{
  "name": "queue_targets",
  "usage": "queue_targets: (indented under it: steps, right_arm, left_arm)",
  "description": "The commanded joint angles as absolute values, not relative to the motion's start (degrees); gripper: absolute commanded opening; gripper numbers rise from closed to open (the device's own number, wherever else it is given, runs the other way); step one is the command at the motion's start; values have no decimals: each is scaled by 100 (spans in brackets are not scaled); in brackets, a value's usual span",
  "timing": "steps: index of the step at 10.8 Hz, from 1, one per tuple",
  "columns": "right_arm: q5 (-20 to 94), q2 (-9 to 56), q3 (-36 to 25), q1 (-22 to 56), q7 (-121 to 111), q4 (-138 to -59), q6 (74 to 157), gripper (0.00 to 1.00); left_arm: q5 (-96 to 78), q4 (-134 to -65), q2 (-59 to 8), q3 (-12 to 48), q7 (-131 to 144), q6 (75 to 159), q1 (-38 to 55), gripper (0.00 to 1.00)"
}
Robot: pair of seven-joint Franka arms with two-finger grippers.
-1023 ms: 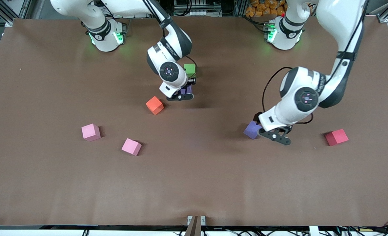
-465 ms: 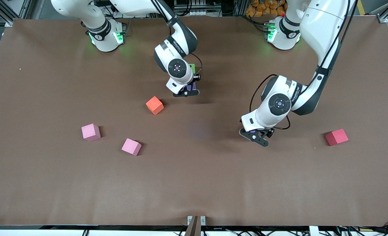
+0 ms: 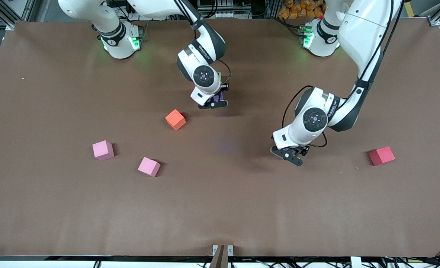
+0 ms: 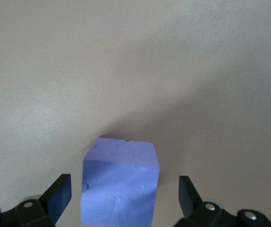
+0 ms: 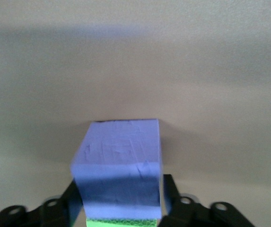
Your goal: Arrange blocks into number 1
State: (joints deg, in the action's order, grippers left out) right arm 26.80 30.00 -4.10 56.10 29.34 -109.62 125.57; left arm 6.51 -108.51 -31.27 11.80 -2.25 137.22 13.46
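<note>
1. In the front view, the right gripper (image 3: 213,104) was low over the middle of the table, toward the robots' bases, and only a small part of a purple block (image 3: 217,98) showed under it. A thin edge of the green block (image 3: 218,75) showed just beside the wrist, on the side of the bases. The left gripper (image 3: 289,154) was low at the table toward the left arm's end; the second purple block was hidden under it in this view. The orange block (image 3: 175,119), the two pink blocks (image 3: 103,150) (image 3: 148,166) and the red block (image 3: 381,155) lay loose and well apart from both grippers. No light blue block was visible.

2. In the left wrist view, the fingers (image 4: 59,195) stood wide apart, with the second purple block (image 4: 119,182) between them and a clear gap on each side. The block sat a little turned against the line between the fingers. In my judgement, the coming move depended on this: the block was centred, so the fingers only had to come together.

3. In the right wrist view, the first purple block (image 5: 118,163) stood between the dark fingers (image 5: 74,201), and its near edge met the green block (image 5: 123,222). I could not tell whether the fingers pressed the block or had just let go.
</note>
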Motion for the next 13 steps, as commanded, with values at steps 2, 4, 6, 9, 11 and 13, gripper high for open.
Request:
queue_targets:
  steps: [2, 4, 6, 9, 11, 13]
  right_arm:
    - [2708, 2402, -457, 5442, 2962, -11092, 12254, 100]
    - [2271, 1927, -457, 4785, 2883, -10978, 11718, 100]
    - [1419, 1872, -448, 4178, 2464, -10567, 11270, 100]
    - [1081, 1933, -448, 3325, 1908, -10134, 11092, 100]
    - [1134, 2029, -448, 2675, 2048, -10134, 11135, 100]
    - [1142, 2266, -448, 2218, 2100, -9986, 11319, 100]
  left_arm:
    - [773, -11135, -3138, 1178, -229, 14089, 1336, 93]
    - [774, -11145, -3129, 1178, -150, 14089, 1353, 0]
    - [773, -11075, -3076, 1335, 645, 14054, 1493, 0]
    - [669, -10890, -2971, 1547, 2087, 13957, 1993, 0]
    - [510, -10802, -2953, 1556, 2993, 13931, 2363, 0]
    - [230, -10688, -3023, 1538, 3496, 13922, 2845, 0]
